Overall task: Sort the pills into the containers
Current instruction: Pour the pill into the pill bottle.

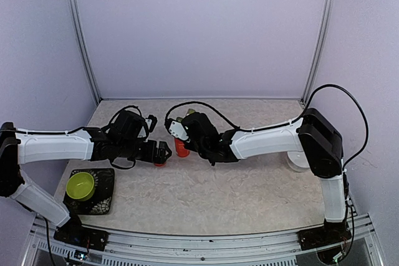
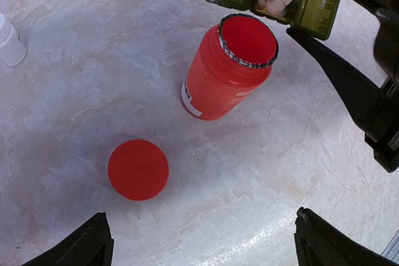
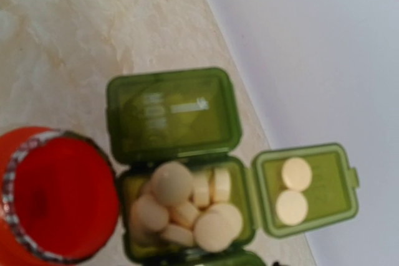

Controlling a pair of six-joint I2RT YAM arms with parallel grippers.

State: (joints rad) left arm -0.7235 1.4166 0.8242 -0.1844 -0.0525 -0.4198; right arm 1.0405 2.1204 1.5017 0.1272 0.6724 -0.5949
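My right jaws clamp the green pill box (image 3: 171,113), holding it off the surface just beside the open mouth of an upright red bottle (image 2: 227,70). One of the box's lids stands open. One cell is heaped with whitish pills (image 3: 187,210), and two more pills sit on the inner face of the lid at its side.

My left jaws hang released and wide above the surface (image 2: 75,110), dark fingertips (image 2: 93,244) at the bottom corners of the wrist view. A red cap (image 2: 138,169) lies flat between them and the bottle. A small white bottle (image 2: 9,42) stands at the left edge.

Farther out, near my left arm's base, a lime-green bowl (image 1: 80,184) rests on a black square pad (image 1: 106,197). A white bowl (image 1: 298,161) sits partly hidden behind my right arm.
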